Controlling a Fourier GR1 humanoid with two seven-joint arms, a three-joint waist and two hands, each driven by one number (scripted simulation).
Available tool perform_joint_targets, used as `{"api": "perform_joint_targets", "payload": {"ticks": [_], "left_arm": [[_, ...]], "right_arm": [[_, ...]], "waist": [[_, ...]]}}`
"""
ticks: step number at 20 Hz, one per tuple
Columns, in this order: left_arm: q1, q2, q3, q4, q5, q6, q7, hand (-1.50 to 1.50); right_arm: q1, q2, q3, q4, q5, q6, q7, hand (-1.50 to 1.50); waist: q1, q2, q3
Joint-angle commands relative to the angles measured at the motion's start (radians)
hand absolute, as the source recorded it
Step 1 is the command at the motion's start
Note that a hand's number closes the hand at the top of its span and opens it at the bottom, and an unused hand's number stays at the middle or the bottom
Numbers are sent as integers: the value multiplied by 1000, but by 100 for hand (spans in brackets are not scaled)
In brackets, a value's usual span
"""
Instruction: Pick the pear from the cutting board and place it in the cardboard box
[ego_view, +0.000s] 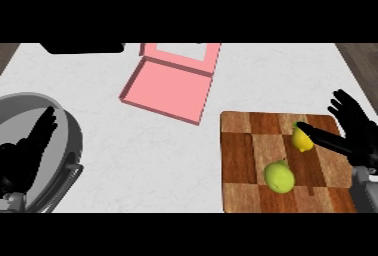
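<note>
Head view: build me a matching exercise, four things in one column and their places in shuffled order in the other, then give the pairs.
Things:
1. pear
2. lemon
3. pink box
4. left hand

Places:
A. over the grey pan, left edge
B. counter, beyond the cutting board's left corner
C. board's near half
D. board's far right, by the right hand's thumb

Pairs: 1-C, 2-D, 3-B, 4-A

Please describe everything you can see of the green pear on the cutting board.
The pear is yellow-green, smooth and matte, rounded with a narrower top pointing up-right. It lies on the wooden cutting board, near its middle-lower part, below a yellow fruit. No hand touches it; the right hand is nearer the yellow fruit.
</note>
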Motion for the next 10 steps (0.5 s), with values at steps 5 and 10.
{"api": "perform_joint_targets", "payload": {"ticks": [5,10], "left_arm": [[6,-71,-51,1,-63,51,-50,0],[-10,-101,-86,-27,-97,77,-23,0]], "right_arm": [[119,47,13,-68,267,-519,244,-150],[142,-164,174,-73,394,-297,557,-150]], "waist": [[24,-24,7],[42,-21,5]]}}
